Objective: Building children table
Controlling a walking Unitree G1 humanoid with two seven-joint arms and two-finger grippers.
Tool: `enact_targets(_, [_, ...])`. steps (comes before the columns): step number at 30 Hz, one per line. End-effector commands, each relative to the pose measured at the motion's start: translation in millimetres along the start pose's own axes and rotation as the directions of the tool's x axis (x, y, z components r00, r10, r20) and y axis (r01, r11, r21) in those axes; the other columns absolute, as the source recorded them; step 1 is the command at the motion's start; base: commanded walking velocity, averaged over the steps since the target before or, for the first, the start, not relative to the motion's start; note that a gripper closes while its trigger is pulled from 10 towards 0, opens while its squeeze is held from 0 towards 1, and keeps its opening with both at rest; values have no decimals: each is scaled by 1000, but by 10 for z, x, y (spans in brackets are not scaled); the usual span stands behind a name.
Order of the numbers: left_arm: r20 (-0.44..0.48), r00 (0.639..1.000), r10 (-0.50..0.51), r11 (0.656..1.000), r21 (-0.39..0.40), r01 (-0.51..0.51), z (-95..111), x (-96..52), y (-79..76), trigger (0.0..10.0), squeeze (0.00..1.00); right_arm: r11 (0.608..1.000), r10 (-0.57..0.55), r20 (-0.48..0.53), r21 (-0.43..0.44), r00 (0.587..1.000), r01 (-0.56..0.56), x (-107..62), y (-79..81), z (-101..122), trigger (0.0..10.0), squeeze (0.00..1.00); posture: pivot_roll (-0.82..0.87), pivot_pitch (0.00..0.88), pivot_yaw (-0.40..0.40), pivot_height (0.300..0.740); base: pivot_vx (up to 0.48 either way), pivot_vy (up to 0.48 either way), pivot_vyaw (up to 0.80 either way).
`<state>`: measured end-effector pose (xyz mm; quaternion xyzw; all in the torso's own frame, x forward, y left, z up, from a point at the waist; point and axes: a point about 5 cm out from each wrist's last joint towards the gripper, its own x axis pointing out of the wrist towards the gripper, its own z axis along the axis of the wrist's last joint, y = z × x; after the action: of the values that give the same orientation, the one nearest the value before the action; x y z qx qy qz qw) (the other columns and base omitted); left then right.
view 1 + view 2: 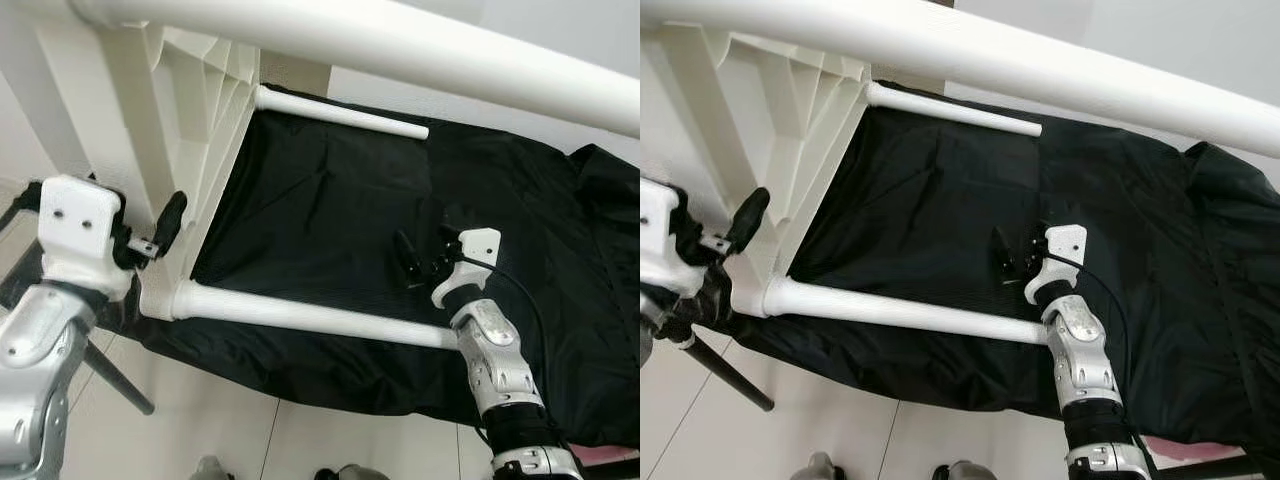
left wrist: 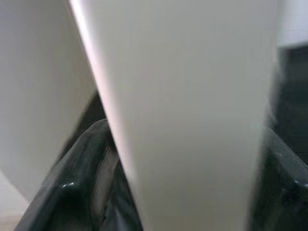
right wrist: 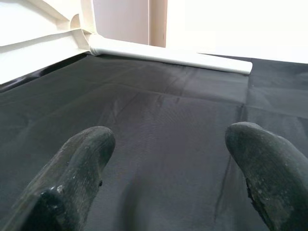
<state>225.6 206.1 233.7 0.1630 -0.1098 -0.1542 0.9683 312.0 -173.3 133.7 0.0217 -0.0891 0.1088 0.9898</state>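
A white plastic children's table [image 1: 190,110] lies on its side on a black cloth [image 1: 320,200], its ribbed underside facing right. Three white legs stick out from it: one close overhead [image 1: 400,45], one at the far end [image 1: 340,112] and one low in front [image 1: 310,315]. My left gripper [image 1: 172,220] is at the tabletop's rim. In the left wrist view the white panel [image 2: 192,96] sits between its black fingers [image 2: 72,183]. My right gripper [image 1: 425,258] hovers open just above the cloth, past the low leg, with nothing between its fingers [image 3: 72,163].
The cloth covers a low surface whose front edge runs just below the low leg. Pale tiled floor [image 1: 200,420] lies in front, with a thin black rod [image 1: 115,375] slanting across it at the left. A pink patch [image 1: 1180,450] shows at the cloth's right corner.
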Motion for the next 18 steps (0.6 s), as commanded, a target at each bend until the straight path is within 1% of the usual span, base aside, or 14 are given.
enact_targets(1, [14, 993, -116, 993, 13, 115, 37, -36, -49, 10000, 0, 1000, -11, -10, 2, 1000, 11, -10, -23, -33, 10000, 0, 86, 60, -104, 740, 0, 0, 0])
enact_targets(8, [13, 996, -89, 996, 22, 89, 8, 2, -9, 10000, 0, 1000, 1, -6, 4, 1000, -1, 16, 4, -26, 10000, 0, 89, 62, -107, 740, 0, 0, 0])
enact_targets(11, [-20, 996, -92, 996, 13, 92, -38, 14, -19, 10000, 0, 1000, 1, -4, 3, 1000, -1, 14, 2, -21, 10000, 0, 83, 65, -102, 740, 0, 0, 0])
enact_targets(13, [-36, 992, -121, 993, -4, 121, -56, -40, 2, 10000, 0, 1000, -7, -5, 0, 1000, 7, -11, -23, -22, 10000, 0, 81, 67, -101, 740, 0, 0, 0])
enact_targets(14, [-41, 991, -128, 992, -21, 128, -50, -79, 37, 10000, 0, 1000, -11, -6, 0, 1000, 11, -28, -34, -27, 10000, 0, 80, 68, -98, 740, 0, 0, 0])
enact_targets(18, [-35, 990, -133, 991, 0, 133, -14, -130, 84, 10000, 0, 1000, -14, -7, 2, 1000, 14, -47, -44, -31, 10000, 0, 80, 68, -99, 740, 0, 0, 0])
